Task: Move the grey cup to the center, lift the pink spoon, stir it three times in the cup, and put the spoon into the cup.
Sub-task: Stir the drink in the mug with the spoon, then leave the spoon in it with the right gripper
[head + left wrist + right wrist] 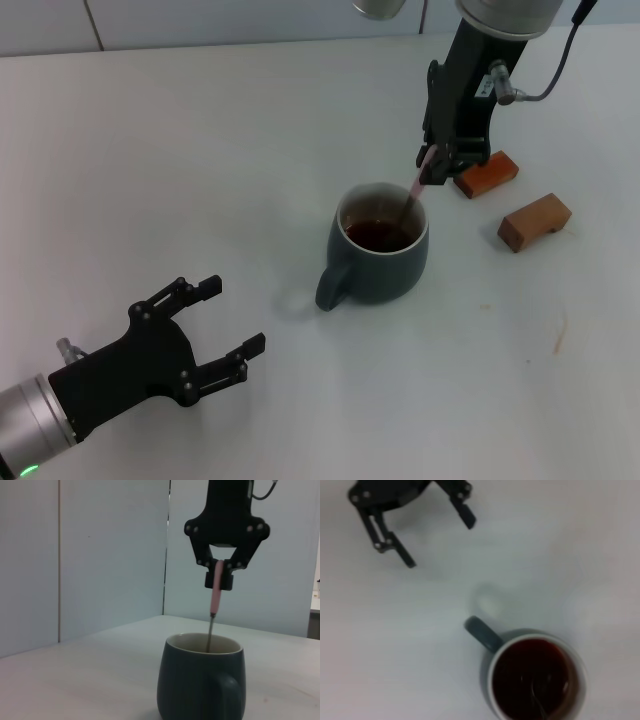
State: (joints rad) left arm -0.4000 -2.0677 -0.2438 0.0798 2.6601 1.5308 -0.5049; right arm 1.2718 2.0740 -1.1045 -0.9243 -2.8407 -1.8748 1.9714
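Slim pink spoon (413, 195) dips into rounded grey cup (380, 258).

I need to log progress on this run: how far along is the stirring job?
The grey cup already stands mid-table. In hand: the right pincer grips the pink spoon by its handle, with the bowl dipped in the dark liquid. Left: any remaining stirs and releasing the spoon. The left pincer waits open beside the cup.

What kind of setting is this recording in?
Probably a lab test bench: a bare white table, plain pale panel walls, and two brown wooden blocks beside a dark blue-grey ceramic mug.
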